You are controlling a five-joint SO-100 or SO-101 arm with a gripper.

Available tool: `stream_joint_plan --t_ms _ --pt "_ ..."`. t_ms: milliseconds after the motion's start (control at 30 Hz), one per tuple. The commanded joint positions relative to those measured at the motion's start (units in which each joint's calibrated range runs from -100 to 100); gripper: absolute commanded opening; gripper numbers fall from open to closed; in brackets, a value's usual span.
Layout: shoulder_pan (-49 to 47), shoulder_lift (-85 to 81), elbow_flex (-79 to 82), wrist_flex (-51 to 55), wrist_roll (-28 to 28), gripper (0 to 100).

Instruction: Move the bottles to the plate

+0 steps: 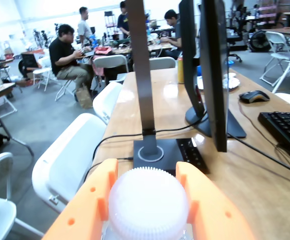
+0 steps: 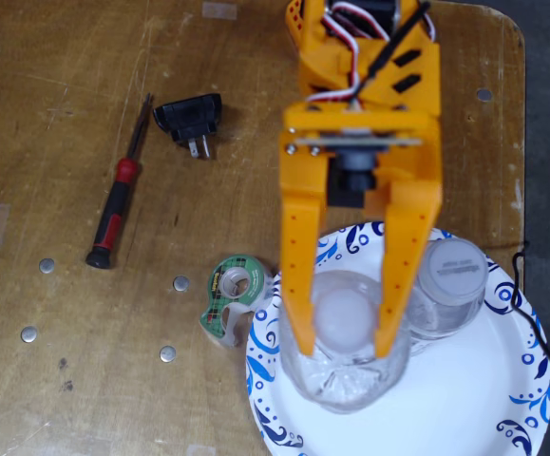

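Bottles first: your gripper (image 2: 343, 344) pinches the crinkled bottle (image 2: 346, 375) by its small white cap (image 2: 343, 318), one orange finger pressed to each side, and you see it over the left part of the plate (image 2: 464, 399); whether its base touches the plate, you cannot tell. Your second bottle (image 2: 445, 294), wide grey-white cap up, stands on the plate just right of it. In your wrist view the cap (image 1: 148, 204) sits squeezed between the fingers (image 1: 87, 205). Beside the plate's left rim lies the tape dispenser (image 2: 232, 299); farther left, a screwdriver (image 2: 118, 204) and a plug (image 2: 191, 119).

Bright open workshop: grey floor (image 1: 44, 125), white folding chairs (image 1: 67, 160), long wooden bench (image 1: 160, 110) with monitors (image 1: 212, 65), people (image 1: 64, 57) seated behind.
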Motion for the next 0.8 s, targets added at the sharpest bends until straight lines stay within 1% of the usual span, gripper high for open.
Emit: stream_joint_plan --t_ms 0,300,433,500,700,767 --pt "-1.47 0.97 0.03 -0.22 1.73 1" --pt "-1.68 6.62 1.20 -0.66 2.19 2" --pt "-2.55 6.62 5.26 -2.05 2.19 2" --pt "-2.55 6.62 8.77 -6.23 2.04 2" --pt "-1.79 5.19 23.28 -23.81 2.19 2" --pt "-1.68 2.99 28.68 -27.55 2.19 2"
